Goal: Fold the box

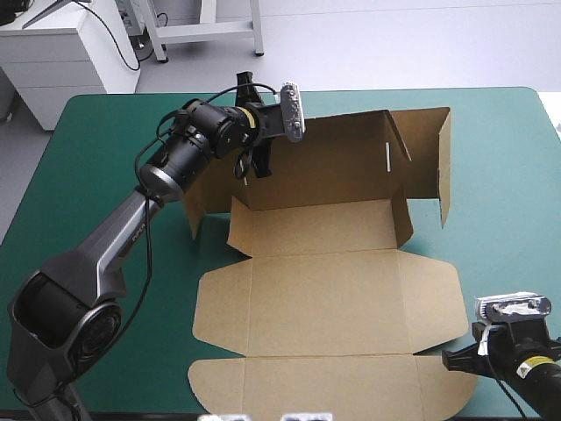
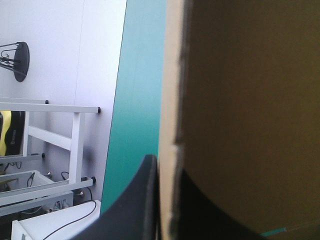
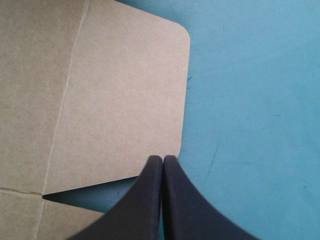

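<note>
The box (image 1: 333,298) lies on the table (image 1: 500,158) — far wall raised, lid flat. The left hand (image 1: 249,172) pinches that wall's left end (board clamped in it); the right hand (image 3: 162,158), pressed together, sits beside the box's near-right flap.

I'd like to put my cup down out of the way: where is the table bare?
The widest bare patch of teal-green cover lies between the box's raised right wall and the table's right edge. The far-left corner is free too. Crowded: the box's far-left wall, gripped by the left claw, and the near-right corner, where the shut right claw sits.
</note>
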{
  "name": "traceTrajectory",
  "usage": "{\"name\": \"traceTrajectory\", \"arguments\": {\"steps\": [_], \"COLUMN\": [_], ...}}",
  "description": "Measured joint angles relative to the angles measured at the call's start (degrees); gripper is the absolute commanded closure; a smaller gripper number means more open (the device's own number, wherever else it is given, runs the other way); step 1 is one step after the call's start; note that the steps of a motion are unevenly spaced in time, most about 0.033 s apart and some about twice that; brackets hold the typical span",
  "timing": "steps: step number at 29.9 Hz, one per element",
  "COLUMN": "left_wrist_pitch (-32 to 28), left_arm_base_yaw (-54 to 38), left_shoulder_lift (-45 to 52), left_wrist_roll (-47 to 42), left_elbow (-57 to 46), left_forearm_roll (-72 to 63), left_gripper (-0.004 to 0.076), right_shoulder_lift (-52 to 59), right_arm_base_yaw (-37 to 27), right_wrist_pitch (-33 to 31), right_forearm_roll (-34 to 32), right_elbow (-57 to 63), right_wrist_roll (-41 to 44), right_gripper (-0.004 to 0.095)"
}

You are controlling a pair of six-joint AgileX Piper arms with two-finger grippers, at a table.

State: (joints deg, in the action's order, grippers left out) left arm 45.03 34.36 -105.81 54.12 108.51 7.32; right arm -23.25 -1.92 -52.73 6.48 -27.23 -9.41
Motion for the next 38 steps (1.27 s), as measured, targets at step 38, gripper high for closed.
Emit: {"name": "traceTrajectory", "arguments": {"steps": [38], "left_wrist_pitch": [-9.29], "left_arm_base_yaw": [20.01], "left_shoulder_lift": [-0.41], "left_wrist_roll": [-50.12], "left_elbow": [-21.15], "left_forearm_roll": [60.64], "left_gripper": [0.0733], "right_shoulder_lift": [-9.32], "right_arm_base_yaw": [0.0], "right_wrist_pitch": [9.22], "right_forearm_roll": [-4.89], "right_elbow": [-10.99], "right_wrist_roll": [12.6], "right_gripper": [0.0928]}}
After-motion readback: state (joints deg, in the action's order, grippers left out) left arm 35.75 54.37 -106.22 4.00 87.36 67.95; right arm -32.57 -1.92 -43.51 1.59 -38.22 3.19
